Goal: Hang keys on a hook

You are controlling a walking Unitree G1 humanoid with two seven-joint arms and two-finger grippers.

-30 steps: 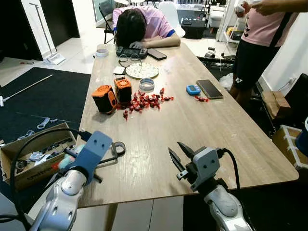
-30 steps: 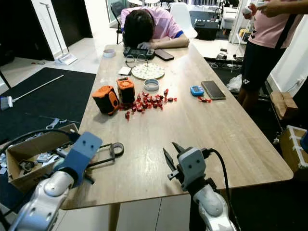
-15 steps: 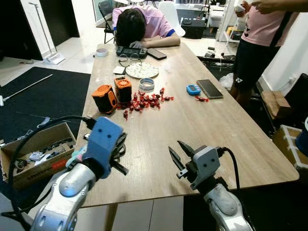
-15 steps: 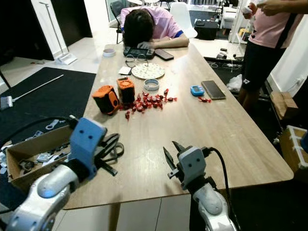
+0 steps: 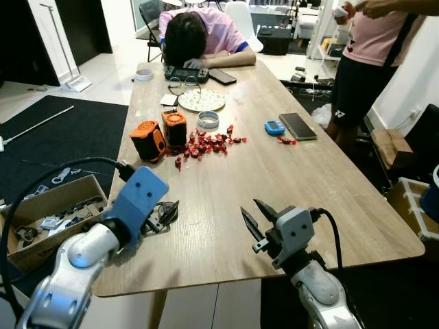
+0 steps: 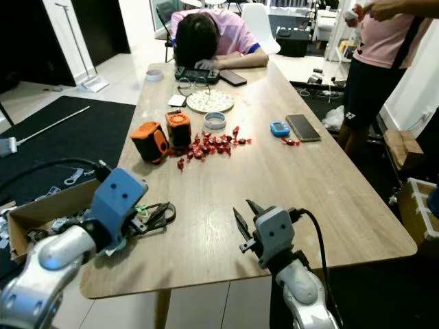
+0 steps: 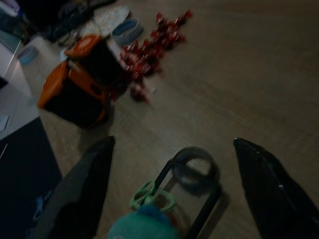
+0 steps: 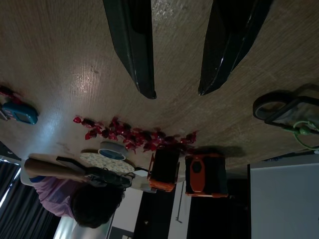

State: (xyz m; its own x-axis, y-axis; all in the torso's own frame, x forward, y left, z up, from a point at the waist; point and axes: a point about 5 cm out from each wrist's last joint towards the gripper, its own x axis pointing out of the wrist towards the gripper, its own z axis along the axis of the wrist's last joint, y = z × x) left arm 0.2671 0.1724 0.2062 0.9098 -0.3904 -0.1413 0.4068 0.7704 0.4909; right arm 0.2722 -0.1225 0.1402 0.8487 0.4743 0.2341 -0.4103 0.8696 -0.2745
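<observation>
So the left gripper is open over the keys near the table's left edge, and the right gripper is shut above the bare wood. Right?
Not quite: the right gripper is open, not shut. The right wrist view shows its two black fingers apart over the bare table. The rest holds: the left gripper is open over the keys near the table's left edge, as the left wrist view shows.
</observation>
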